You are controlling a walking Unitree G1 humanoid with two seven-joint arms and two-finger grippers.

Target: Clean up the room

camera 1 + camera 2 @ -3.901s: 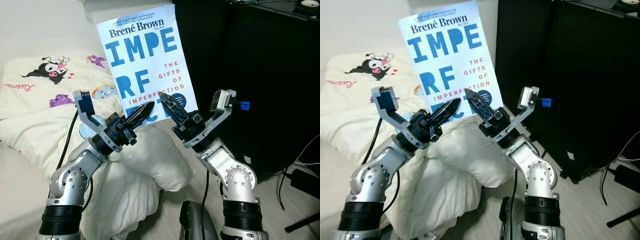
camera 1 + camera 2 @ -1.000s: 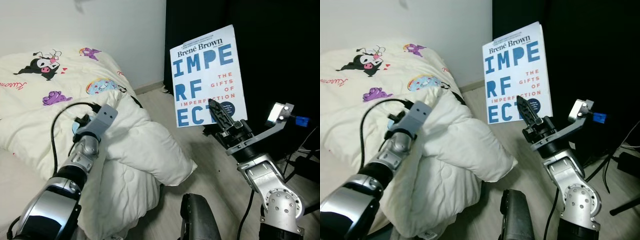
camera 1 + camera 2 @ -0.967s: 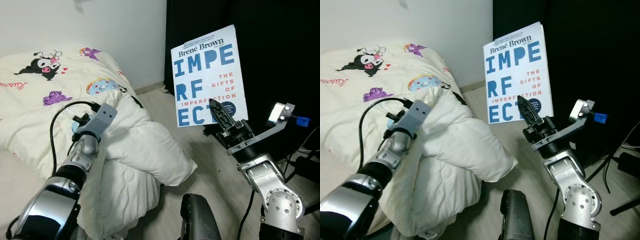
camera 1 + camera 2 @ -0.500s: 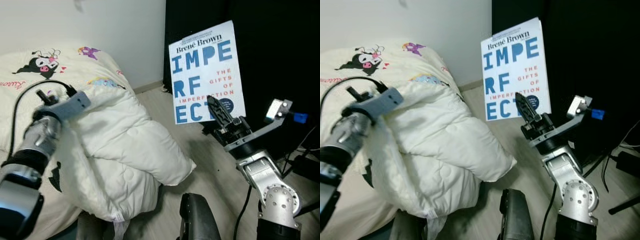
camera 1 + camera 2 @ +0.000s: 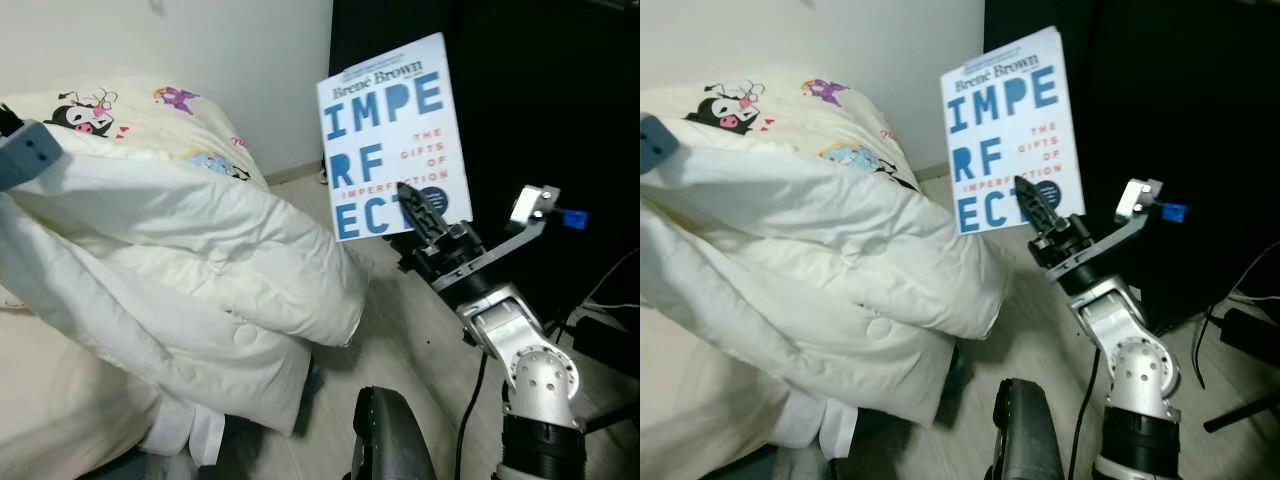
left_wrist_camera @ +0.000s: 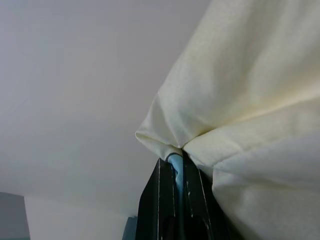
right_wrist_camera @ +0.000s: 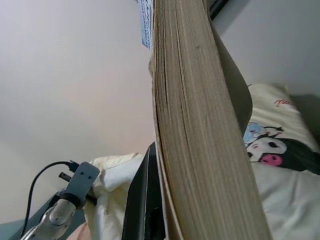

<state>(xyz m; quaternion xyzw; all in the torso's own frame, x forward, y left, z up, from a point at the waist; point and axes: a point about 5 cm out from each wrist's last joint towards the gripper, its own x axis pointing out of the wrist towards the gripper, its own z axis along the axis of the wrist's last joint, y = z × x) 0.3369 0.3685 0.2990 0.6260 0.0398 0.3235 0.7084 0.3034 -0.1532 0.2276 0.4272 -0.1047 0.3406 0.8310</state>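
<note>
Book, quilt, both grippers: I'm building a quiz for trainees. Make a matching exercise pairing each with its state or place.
Things:
1. book
2. quilt
3. left gripper
4. right gripper

States:
A. cream, lifted off the bed
B. shut on the book's lower edge
C. held upright, blue letters on white
D. pinching a fold of cream fabric

Pairs: 1-C, 2-A, 3-D, 4-B

Book (image 5: pixel 388 135) white w/ blue letters (some red); quilt (image 5: pixel 190 290) cream; bedding (image 5: pixel 120 110) cartoon-print
</note>
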